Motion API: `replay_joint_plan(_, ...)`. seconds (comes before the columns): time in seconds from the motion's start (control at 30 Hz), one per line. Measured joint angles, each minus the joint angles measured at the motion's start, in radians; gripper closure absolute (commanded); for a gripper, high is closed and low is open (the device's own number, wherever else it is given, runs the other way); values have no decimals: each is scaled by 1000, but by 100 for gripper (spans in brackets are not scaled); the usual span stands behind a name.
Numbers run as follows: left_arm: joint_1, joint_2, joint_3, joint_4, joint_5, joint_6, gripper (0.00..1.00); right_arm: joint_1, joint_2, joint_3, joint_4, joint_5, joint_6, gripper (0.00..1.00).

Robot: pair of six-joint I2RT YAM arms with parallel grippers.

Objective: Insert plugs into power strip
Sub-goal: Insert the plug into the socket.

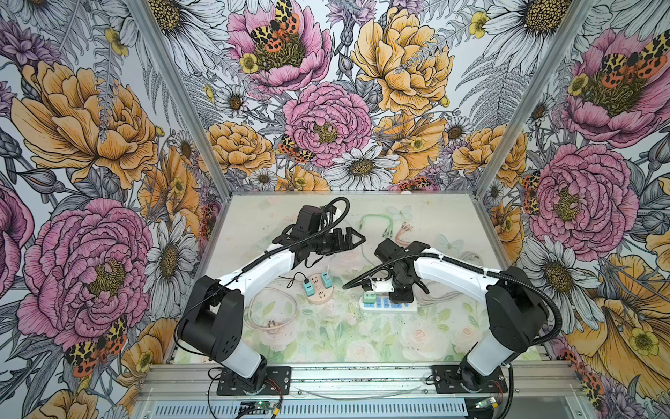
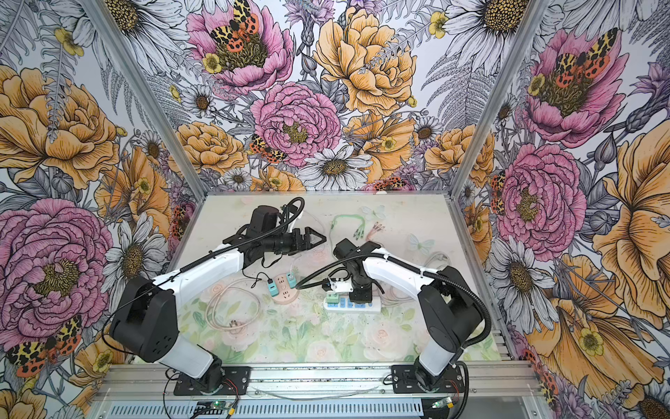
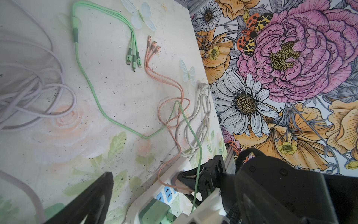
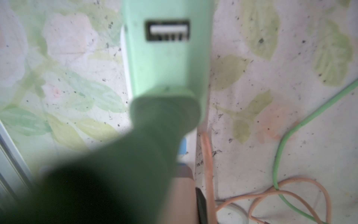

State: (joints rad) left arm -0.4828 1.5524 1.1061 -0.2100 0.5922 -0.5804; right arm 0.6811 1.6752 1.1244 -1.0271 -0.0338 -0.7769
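The right end effector (image 1: 400, 296), at centre-right of a top view, is narrowed around the pink-brown plug (image 3: 181, 189) and holds it down on the white power strip (image 1: 408, 308). It is just beside the green plug (image 1: 369, 297), already seated at the strip's end. Whether the prongs are fully home cannot be told. To finish well, I would keep the plug square to its socket and press straight down without rocking, since the light strip may slide on the desk (image 1: 326, 337). The left end effector (image 1: 353, 238), wide open and empty, hovers above centre. Two teal plugs (image 1: 309, 290) sit in the round power strip (image 1: 319, 298).
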Motion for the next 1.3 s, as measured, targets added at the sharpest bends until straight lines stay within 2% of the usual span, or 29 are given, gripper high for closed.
replay_joint_plan(0.33,-26,-11,37,-21,0,0,1,2,-64,-89,99,-2,31,99)
replay_joint_plan(0.43,-41,-11,53,-30,-2,0,1,3,-71,-97,107,0,41,79)
replay_joint_plan(0.47,-47,-11,57,-34,-4,0,1,3,-79,-105,116,0,49,63)
replay_joint_plan(0.5,-50,-11,60,-37,-6,0,1,3,-89,-115,126,0,56,59)
replay_joint_plan(0.63,-66,-13,73,-63,-26,1,1,3,-148,-176,227,-12,90,59)
replay_joint_plan(0.83,-90,-23,94,-105,-63,4,1,3,-250,-237,233,28,122,52)
replay_joint_plan(0.9,-98,-29,105,-124,-76,4,1,3,-293,-250,222,43,134,1)
replay_joint_plan(1.3,-94,-36,188,-246,-144,42,1,43,-559,-325,196,83,212,0)
